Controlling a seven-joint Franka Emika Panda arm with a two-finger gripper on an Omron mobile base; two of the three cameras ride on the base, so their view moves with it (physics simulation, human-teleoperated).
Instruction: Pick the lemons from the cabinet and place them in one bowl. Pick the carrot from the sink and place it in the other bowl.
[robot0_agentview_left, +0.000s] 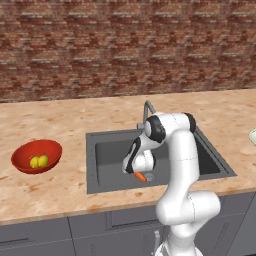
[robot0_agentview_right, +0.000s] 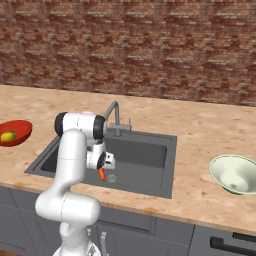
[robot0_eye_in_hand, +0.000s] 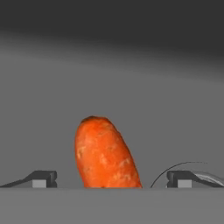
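Carrot lies on the floor of the sink, beside the round drain. In the hand view its long axis runs away from the camera with a slight lean, blunt end farthest. From the base views it lies slanted across the basin floor.

Hand is lowered into the sink directly over the carrot, fingers spread wide, one on each side of the root and clear of it. Nothing is held; contact with the carrot cannot be confirmed.

Red bowl stands on the surface left of the sink and contains two lemons, touching. Pale off-white bowl stands on the surface right of the sink. Faucet rises at the far rim.
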